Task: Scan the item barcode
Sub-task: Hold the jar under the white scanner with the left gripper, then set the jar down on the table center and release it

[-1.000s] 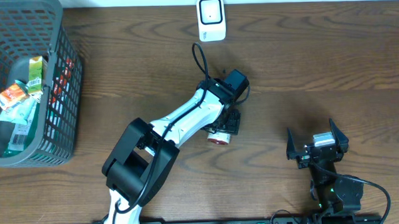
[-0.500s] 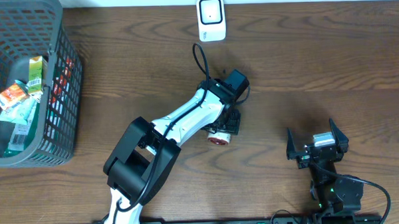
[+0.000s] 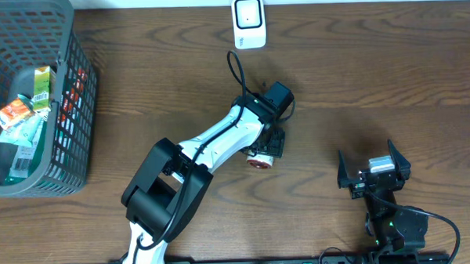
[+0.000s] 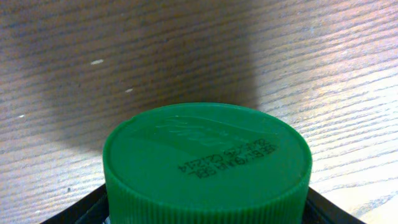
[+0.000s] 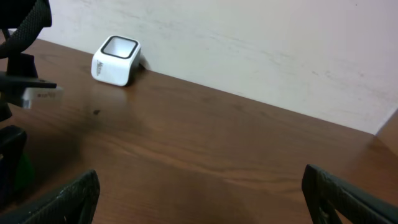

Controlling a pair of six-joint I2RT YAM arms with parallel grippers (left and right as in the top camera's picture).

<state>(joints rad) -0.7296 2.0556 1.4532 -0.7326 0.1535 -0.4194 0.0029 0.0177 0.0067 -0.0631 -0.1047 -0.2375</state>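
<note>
Item: a container with a green ribbed screw cap [image 4: 208, 165]. We find it near the middle of the desk [image 3: 390, 72], somewhat toward the front edge.
Item, contact with desk: we cannot tell whether it rests on the wood or hangs just above it.
Left gripper [image 3: 267, 145]: partly closed around the item, with 1 dark finger [image 4: 333, 210] showing at each lower side of the cap. We read this as a grip.
Left wrist view only: the cap fills the lower frame and carries 2 lines of small printed code, upside down to the camera. Bare wood grain lies beyond it. We see no barcode on this face.
Overhead view only: the item's other end shows as a small red and white round [image 3: 259, 160] poking out from under the wrist, toward the front edge.
Scanner [image 3: 248, 22]: a white block at the middle of the desk's back edge, well apart from the item.
Right gripper [image 3: 372, 173]: jaws spread fully wide, holding and touching nothing, near the front right corner of the desk.
Right wrist view only: the scanner stands against a pale wall, its dark window facing up.
Basket [image 3: 69, 98]: grey mesh, at the back left corner, with several packets [image 3: 19, 116] inside.
</note>
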